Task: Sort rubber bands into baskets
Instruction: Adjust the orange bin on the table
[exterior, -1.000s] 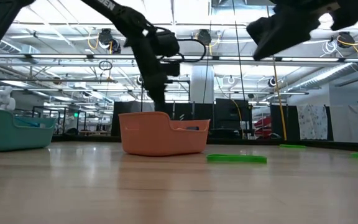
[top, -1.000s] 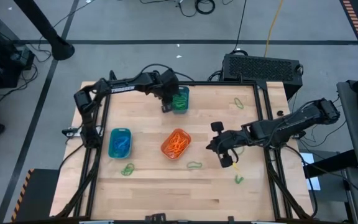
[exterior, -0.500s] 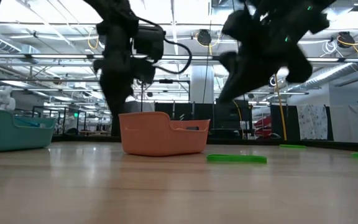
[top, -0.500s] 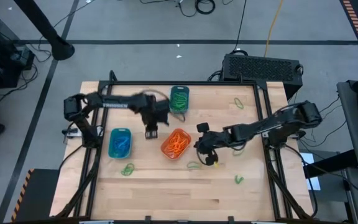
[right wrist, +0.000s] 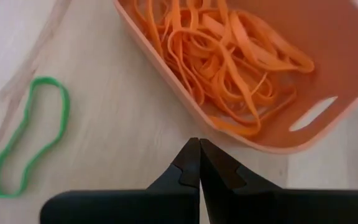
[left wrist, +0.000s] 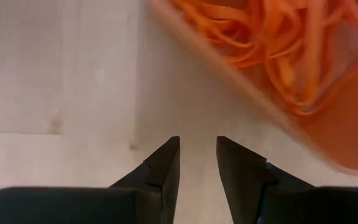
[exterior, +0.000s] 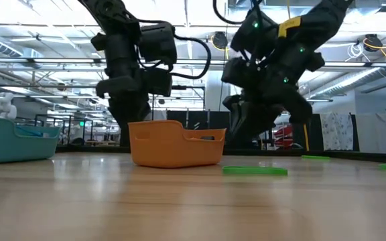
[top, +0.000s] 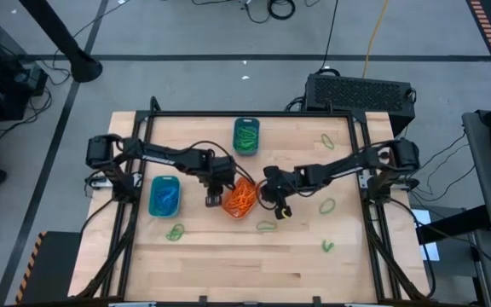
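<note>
The orange basket (top: 228, 206) holds a heap of orange rubber bands (right wrist: 229, 62) and stands mid-table. My left gripper (left wrist: 197, 155) points down at bare wood beside the basket's left wall (left wrist: 241, 93), open, with nothing between its fingers. My right gripper (right wrist: 199, 149) is shut and empty, slanting down just off the basket's right wall (right wrist: 229, 140); no touch shows. One green rubber band (right wrist: 27, 146) lies flat on the wood near it. The dark teal basket (top: 236, 136) with green bands stands at the far side, the blue basket (top: 153, 203) at the left.
More green bands lie loose on the wood: one near the blue basket (top: 175, 232), one by the right rail (top: 326, 205), one nearer the front (top: 326, 246), one at the far right (top: 326, 141). A black frame (top: 363, 170) borders the table.
My left gripper has come from the dark teal basket toward the table's near edge and down, to the orange basket's left side. My right gripper has swung toward the table's left and sunk to the basket's right side. The baskets have stayed put.
</note>
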